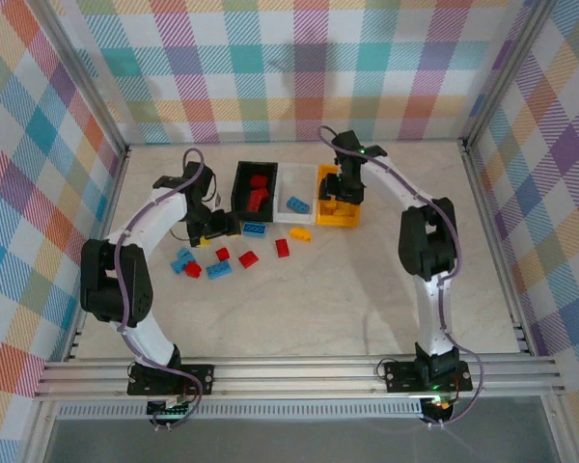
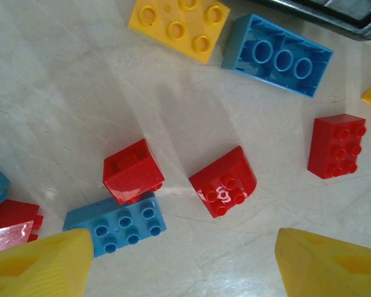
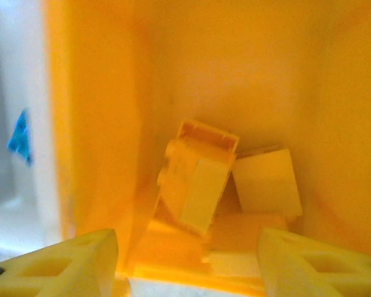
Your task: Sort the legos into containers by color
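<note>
Three containers stand in a row: a black bin (image 1: 237,189) with red legos, a white bin (image 1: 294,180) with a blue lego (image 1: 296,204), and a yellow bin (image 1: 340,222). My right gripper (image 1: 345,189) hangs open over the yellow bin (image 3: 93,124), nothing between its fingers (image 3: 62,266); yellow legos (image 3: 198,182) lie below. My left gripper (image 2: 182,266) is open and empty, low over loose legos: a red slope brick (image 2: 223,181), another red one (image 2: 132,171) and a blue one (image 2: 116,223). In the top view the left gripper (image 1: 212,228) sits left of the black bin.
Loose on the table lie a blue brick (image 1: 254,229), a yellow brick (image 1: 300,233), red bricks (image 1: 283,248) (image 1: 248,258) and a small cluster of blue and red (image 1: 188,263). An upturned blue brick (image 2: 277,54) and a yellow one (image 2: 178,21) lie near the black bin.
</note>
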